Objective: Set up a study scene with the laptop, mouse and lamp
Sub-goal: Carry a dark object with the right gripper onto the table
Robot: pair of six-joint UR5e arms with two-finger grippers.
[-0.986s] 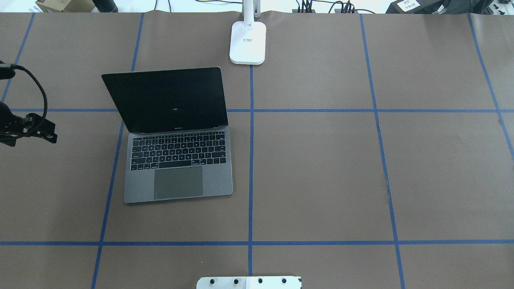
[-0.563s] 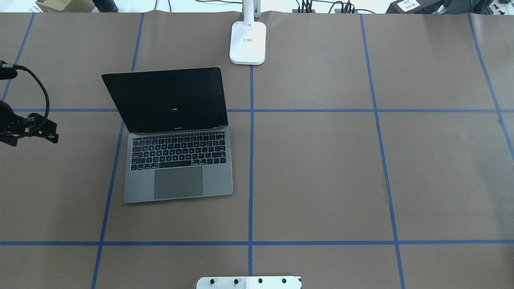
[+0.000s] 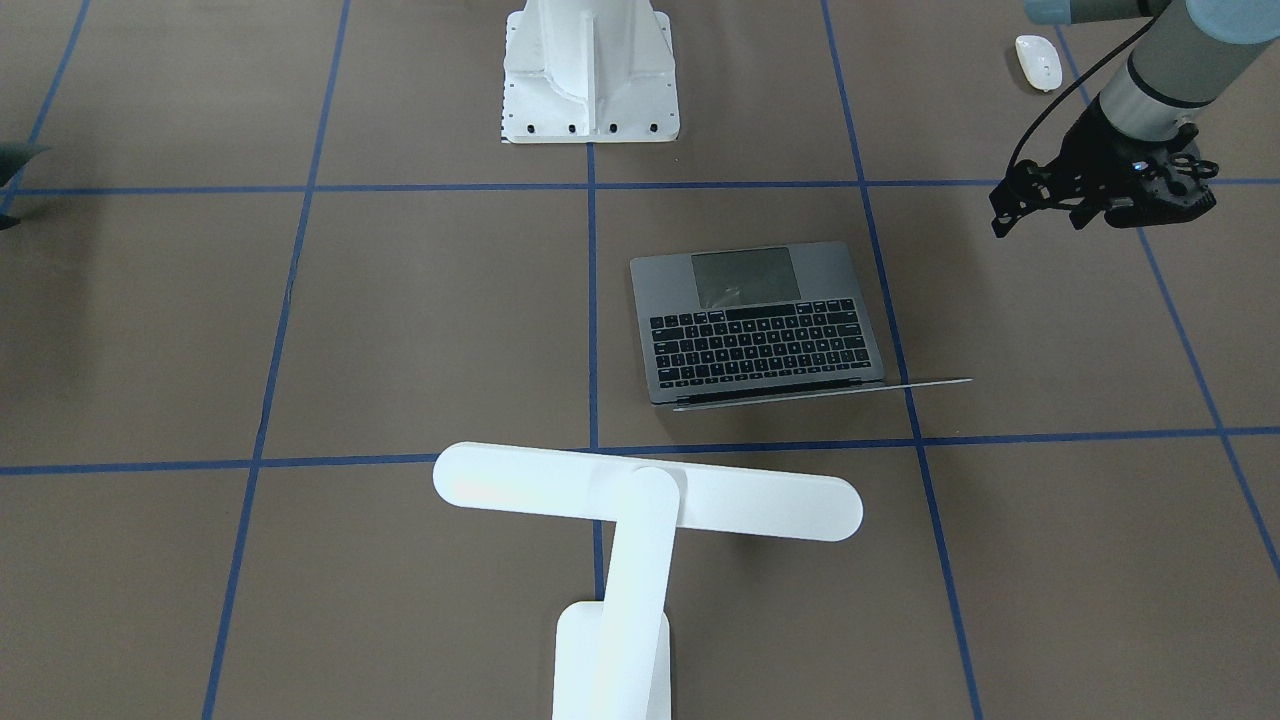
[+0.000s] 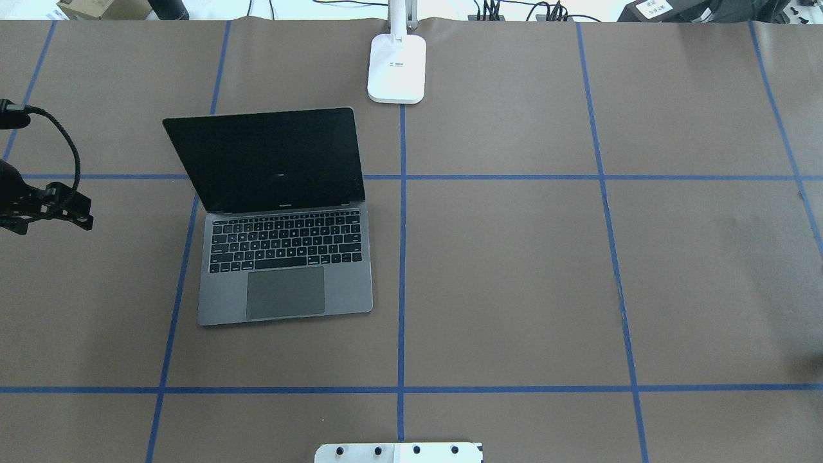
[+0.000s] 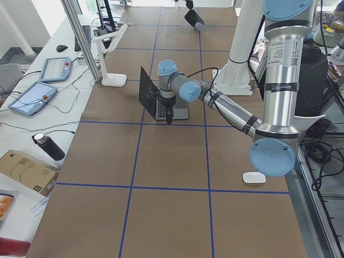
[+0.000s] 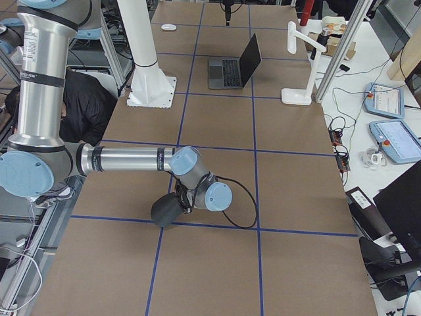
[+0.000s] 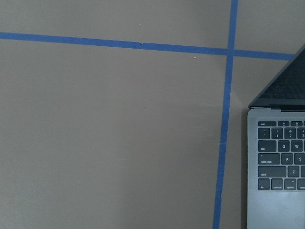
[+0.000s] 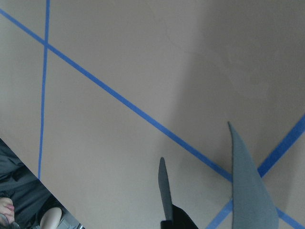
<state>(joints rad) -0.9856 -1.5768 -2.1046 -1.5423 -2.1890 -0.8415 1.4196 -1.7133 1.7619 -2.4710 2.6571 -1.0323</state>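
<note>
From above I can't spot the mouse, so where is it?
The mouse lies on the table at the front-facing view's top right, on the robot's left side near its own edge, well apart from the laptop.

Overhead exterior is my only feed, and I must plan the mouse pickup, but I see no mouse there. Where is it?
Observer: The mouse lies near the robot-side edge of the table, on the robot's left, outside your frame.
Operator: Is the left hand over it?
Observer: No, the left hand hangs apart from it, farther out from the robot, off the side of the laptop.
Operator: Of the lamp I see only the base. Where is its head?
Observer: Its bar head is raised on the arm and lies crosswise, beyond the laptop's lid.
</note>
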